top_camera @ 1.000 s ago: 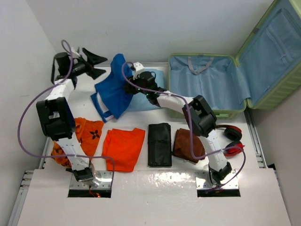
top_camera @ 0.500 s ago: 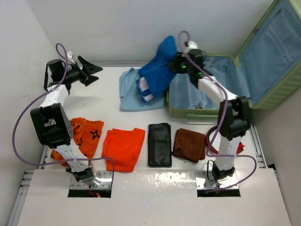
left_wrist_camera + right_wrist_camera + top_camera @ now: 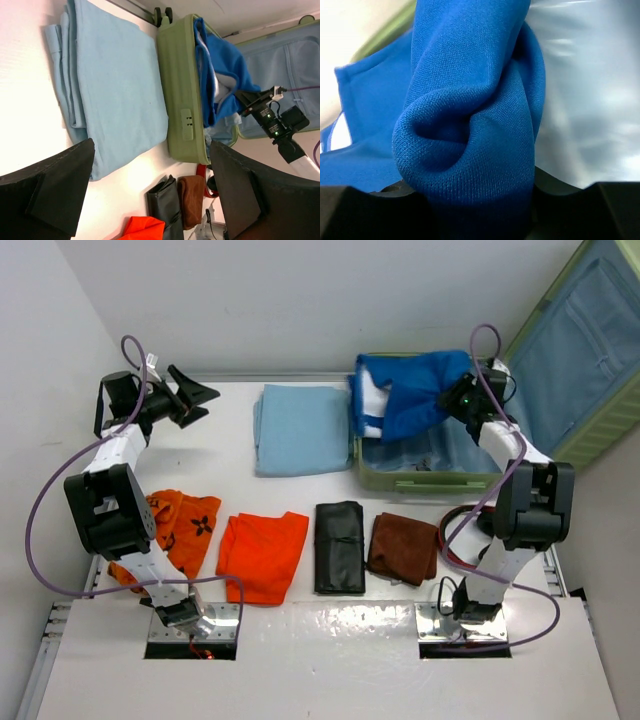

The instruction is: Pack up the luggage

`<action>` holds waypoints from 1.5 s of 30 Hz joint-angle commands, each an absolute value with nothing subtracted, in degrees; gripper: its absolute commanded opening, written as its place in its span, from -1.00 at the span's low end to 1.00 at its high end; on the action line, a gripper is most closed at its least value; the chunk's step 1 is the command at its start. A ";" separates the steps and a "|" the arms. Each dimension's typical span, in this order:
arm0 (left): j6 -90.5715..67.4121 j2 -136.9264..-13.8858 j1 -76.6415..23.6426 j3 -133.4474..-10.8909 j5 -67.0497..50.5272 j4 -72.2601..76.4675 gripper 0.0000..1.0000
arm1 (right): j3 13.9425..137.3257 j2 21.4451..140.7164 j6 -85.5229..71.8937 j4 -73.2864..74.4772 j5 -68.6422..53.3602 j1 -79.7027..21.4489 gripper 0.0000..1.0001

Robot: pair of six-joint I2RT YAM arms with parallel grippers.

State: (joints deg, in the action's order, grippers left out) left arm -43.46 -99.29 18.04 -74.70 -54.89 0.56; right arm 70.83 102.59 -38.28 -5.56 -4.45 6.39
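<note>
Blue top [image 3: 410, 390] draped into luggage [image 3: 425, 481], R pincer [image 3: 457, 399] gripping.

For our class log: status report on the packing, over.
Right claw shut on blue garment over open luggage. Left claw open, empty. Nothing blocking.

The large light-green hard-shell suitcase [image 3: 425, 481] with ribbed sides lies open at the far right of the desk [image 3: 300, 640], its pale-blue-lined top half raised rightward.

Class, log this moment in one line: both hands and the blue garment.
left hand: open, empty | right hand: shut on blue garment | blue garment: held over open luggage
</note>
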 commanded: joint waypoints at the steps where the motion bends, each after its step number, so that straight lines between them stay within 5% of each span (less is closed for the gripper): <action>1: -42.01 -97.12 17.84 -73.92 -53.53 2.72 0.95 | 69.96 100.90 -39.54 -12.04 8.87 9.84 -1.00; 12: -40.08 -95.98 17.31 -73.92 -51.86 1.58 0.95 | 71.98 109.59 -42.71 -12.83 25.23 13.79 -0.98; 14: -40.08 -95.98 17.31 -73.39 -51.25 1.58 0.95 | 72.50 110.39 -42.28 -13.53 24.61 14.24 -0.81; 19: -38.67 -95.98 16.79 -73.92 -49.23 -0.44 0.95 | 73.39 108.65 -39.11 -12.59 19.26 14.59 0.20; 28: -33.23 -95.45 14.41 -76.99 -43.51 -5.62 0.95 | 76.90 99.50 -38.85 4.64 18.54 12.83 0.53; 36: -30.15 -93.60 11.34 -76.99 -35.87 -7.56 0.95 | 79.12 90.27 -31.03 16.79 16.61 10.73 0.50; 39: -28.92 -93.08 10.81 -76.99 -34.81 -8.09 0.95 | 75.43 88.15 -22.44 6.30 11.01 10.37 0.18; 41: -27.87 -93.08 10.11 -76.99 -34.80 -8.09 0.95 | 75.06 89.38 -17.01 4.05 8.10 10.46 -0.39; 45: -24.10 -92.03 6.52 -77.52 -29.73 -10.28 0.92 | 78.31 98.23 -11.00 0.45 10.18 9.94 -0.93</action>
